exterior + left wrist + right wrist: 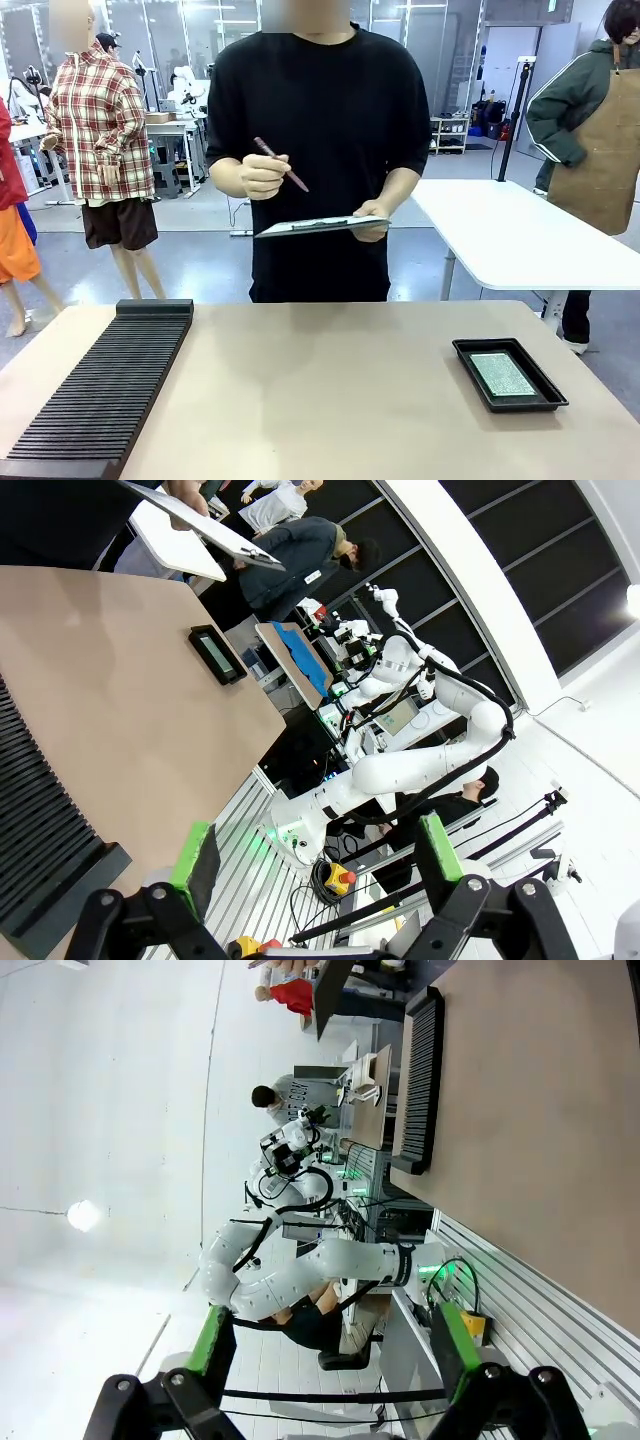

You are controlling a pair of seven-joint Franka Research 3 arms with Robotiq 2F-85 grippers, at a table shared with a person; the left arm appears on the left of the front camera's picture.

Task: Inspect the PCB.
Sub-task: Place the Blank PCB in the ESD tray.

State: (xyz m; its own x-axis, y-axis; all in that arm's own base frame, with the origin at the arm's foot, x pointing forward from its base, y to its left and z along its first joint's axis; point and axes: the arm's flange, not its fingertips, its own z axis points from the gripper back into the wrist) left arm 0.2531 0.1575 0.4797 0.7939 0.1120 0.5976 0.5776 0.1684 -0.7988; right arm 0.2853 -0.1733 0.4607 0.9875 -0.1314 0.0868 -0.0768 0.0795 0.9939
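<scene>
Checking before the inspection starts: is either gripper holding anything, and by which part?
Nothing is held. The left gripper and right gripper are both open and empty. The PCB lies in the black tray on the table.

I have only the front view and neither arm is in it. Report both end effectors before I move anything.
Observer: The left end effector is open, holding nothing, hanging off the table's near edge.
Operator: Now the right one.
Observer: The right end effector is also open and holding nothing, likewise off the table's edge.
Operator: Give me something on the clipboard I can't see.
Observer: The left wrist view shows the clipboard from above: white paper under a clip, held above the table beyond the black tray.
</scene>
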